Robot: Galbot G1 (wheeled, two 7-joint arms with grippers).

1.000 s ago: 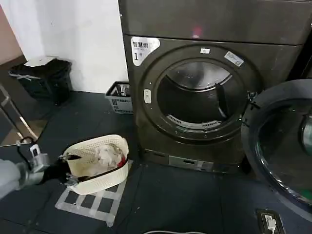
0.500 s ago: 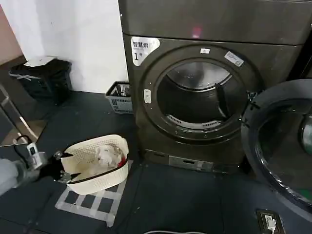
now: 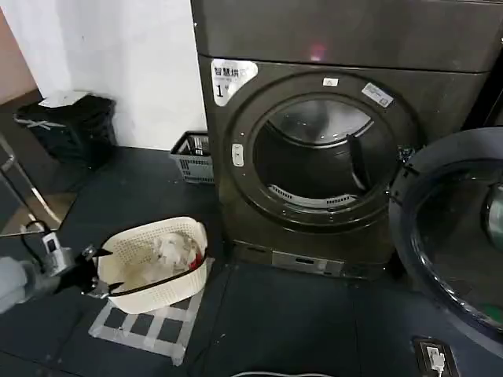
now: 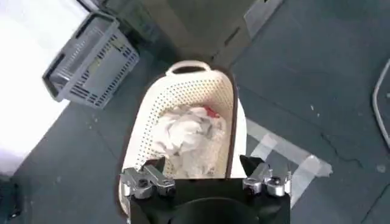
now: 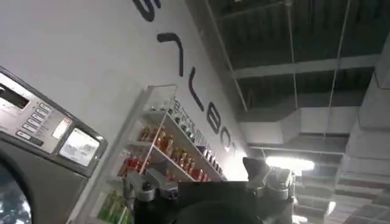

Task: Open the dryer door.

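Your dryer door [image 3: 456, 236] hangs wide open (drum exposed), and your left gripper [image 3: 94, 271] sits released beside the laundry basket [image 3: 157, 271]; right gripper [image 5: 207, 182] looks spread too.

My left arm [image 3: 16, 283] is a smooth grey tube ending in a silver collar with a small white tag and a thin black cable looping off it. The left gripper [image 3: 98, 272] beyond it is black, with dark pointed fingers [image 4: 153, 163]. From its wrist camera I see a black rounded body and bright metal knuckle blocks with round screw heads. The right gripper [image 5: 208, 173] has the same black housing and silvery screwed knuckles.
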